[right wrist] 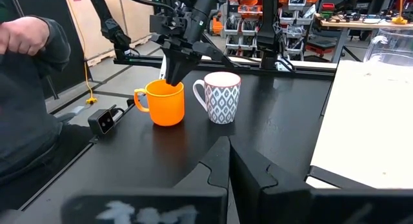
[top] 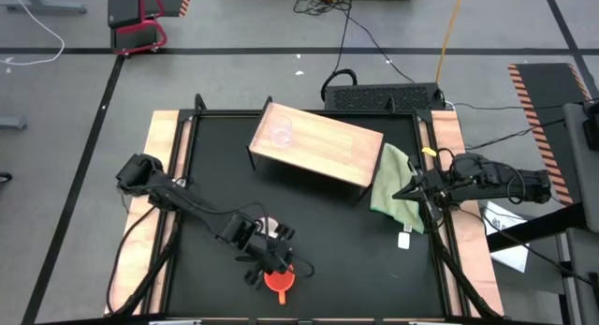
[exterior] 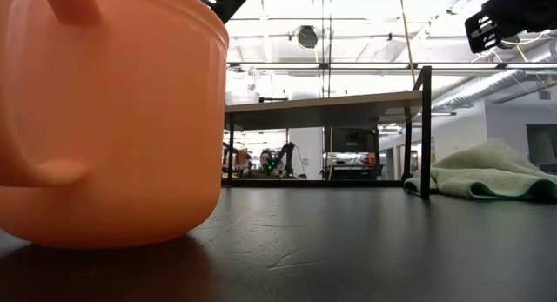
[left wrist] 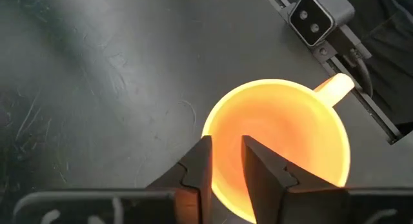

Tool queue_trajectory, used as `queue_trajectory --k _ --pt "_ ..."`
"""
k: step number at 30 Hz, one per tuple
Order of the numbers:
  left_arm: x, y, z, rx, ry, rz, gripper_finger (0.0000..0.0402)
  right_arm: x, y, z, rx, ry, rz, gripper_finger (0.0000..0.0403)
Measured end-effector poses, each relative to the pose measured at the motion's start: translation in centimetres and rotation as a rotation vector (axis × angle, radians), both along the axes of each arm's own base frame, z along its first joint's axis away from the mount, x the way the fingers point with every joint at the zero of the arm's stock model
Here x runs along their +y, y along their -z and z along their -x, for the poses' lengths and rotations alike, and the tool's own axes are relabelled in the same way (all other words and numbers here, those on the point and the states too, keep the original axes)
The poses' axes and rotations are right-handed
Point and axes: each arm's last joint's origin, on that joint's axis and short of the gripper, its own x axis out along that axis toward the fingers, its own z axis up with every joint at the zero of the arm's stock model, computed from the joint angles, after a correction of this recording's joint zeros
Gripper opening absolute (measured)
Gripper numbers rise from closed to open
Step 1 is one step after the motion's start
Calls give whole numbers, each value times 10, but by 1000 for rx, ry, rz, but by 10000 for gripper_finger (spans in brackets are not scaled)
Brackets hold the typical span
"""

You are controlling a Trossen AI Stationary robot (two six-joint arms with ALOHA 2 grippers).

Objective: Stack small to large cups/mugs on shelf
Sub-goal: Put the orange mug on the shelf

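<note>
The orange-red mug (top: pixel 279 281) stands upright on its base near the table's front edge, its handle (left wrist: pixel 335 87) turned away from my left gripper. My left gripper (left wrist: pixel 227 169) slants down onto the mug's rim, open by a narrow gap. The white patterned mug (right wrist: pixel 221 98) stands just beyond the orange one and is partly hidden under my left arm in the high view. The clear cup (top: pixel 282 131) stands at the left end of the shelf (top: pixel 316 145). My right gripper (right wrist: pixel 229 153) waits shut at the table's right edge. My left gripper straddles the orange mug's wall (left wrist: pixel 216 146) on the side opposite the handle. One finger (left wrist: pixel 264 179) is inside the mug and the other finger (left wrist: pixel 193 175) is outside. They come slanting down from above. I cannot tell whether either finger touches the wall.
A green cloth (top: pixel 393 180) lies at the shelf's right end under my right gripper, with a small white tag (top: pixel 404 239) nearer the front. The low camera (left wrist: pixel 313 17) sits at the front edge beside the orange mug. A person (right wrist: pixel 26 88) stands at the table's front side.
</note>
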Motion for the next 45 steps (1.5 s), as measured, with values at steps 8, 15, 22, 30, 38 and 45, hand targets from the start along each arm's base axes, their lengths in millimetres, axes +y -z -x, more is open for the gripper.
queue_trajectory --k 8,15,22,30,38,45 --pt "4 0 -2 0 14 2 108 0 0 0 0 0 0 0" --pt "3 2 -2 17 36 21 108 0 0 0 0 0 0 0" --pt "1 1 -2 9 49 32 108 0 0 0 0 0 0 0" --pt "3 3 -1 23 23 0 108 0 0 0 0 0 0 0" --pt "4 6 -3 16 13 -26 108 0 0 0 0 0 0 0" --pt "4 22 -5 64 32 -80 108 0 0 0 1 0 0 0"
